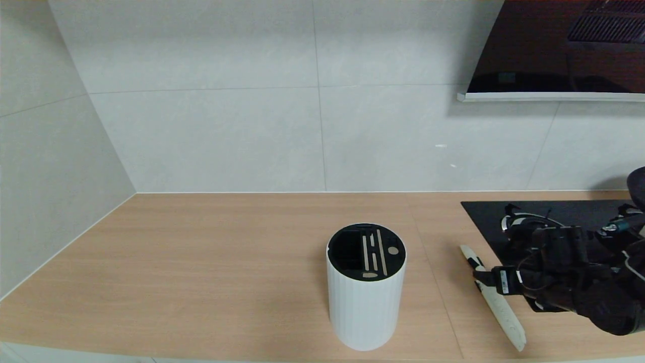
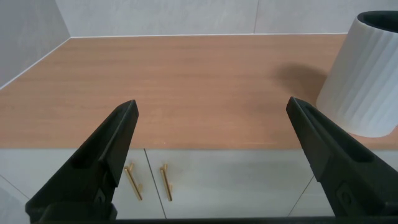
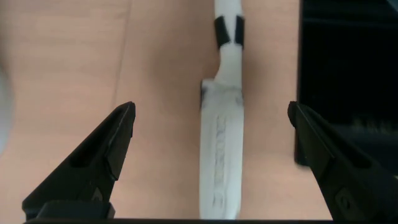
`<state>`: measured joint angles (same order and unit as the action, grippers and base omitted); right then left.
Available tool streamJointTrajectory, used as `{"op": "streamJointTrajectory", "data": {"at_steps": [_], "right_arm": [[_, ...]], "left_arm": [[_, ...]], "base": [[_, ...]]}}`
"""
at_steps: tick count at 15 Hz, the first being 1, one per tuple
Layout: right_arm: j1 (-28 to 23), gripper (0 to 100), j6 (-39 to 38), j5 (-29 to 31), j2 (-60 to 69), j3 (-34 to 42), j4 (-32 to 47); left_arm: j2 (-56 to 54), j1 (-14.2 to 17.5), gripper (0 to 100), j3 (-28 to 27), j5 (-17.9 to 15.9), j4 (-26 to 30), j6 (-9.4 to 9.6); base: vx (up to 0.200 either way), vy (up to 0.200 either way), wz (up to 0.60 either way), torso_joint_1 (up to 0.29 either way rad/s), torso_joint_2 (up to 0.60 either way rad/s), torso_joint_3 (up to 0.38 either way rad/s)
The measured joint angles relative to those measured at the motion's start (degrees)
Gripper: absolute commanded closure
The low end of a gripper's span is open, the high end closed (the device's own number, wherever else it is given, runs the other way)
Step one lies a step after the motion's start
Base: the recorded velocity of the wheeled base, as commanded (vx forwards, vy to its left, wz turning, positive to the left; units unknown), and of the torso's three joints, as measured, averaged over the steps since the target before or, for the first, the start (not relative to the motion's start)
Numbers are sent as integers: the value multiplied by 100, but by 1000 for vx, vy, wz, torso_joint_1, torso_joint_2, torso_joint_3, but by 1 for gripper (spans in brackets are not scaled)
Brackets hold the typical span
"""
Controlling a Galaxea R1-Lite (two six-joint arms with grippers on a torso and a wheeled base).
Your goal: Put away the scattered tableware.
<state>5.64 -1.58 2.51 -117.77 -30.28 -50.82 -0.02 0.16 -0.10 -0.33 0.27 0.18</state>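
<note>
The right gripper (image 3: 210,111), fingers (image 3: 109,149) spread, hangs over the white knife (image 3: 221,143) on the surface (image 3: 74,62). The knife is probably stiff, light and slick, so pinch it mid-length.

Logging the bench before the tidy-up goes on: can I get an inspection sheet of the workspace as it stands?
Surface: wooden counter, no spills seen.
Job's things: white knife lies flat beside the cooktop; white ribbed holder with a slotted black top stands upright mid-counter, apart from the knife.
Clutter: nothing seen.
Grippers: right gripper open over the knife, one finger on each side; left gripper open at the counter's front edge, holding nothing.
Cables: nothing seen on the counter.
Surroundings: range hood above the cooktop, tiled wall behind, cabinet doors below the counter.
</note>
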Motion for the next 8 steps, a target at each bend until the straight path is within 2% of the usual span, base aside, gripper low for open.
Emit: {"op": "streamJointTrajectory", "data": {"at_steps": [4,8], "right_arm": [[41,0,-24,279,-863,7,-1169],[48,0,-79,369,-1353,-41,-1475]], "left_arm": [[0,0,0,0,0,0,0],[0,0,0,0,-2,0,0]], "base": [[0,0,0,0,0,0],[0,0,0,0,0,0]]}}
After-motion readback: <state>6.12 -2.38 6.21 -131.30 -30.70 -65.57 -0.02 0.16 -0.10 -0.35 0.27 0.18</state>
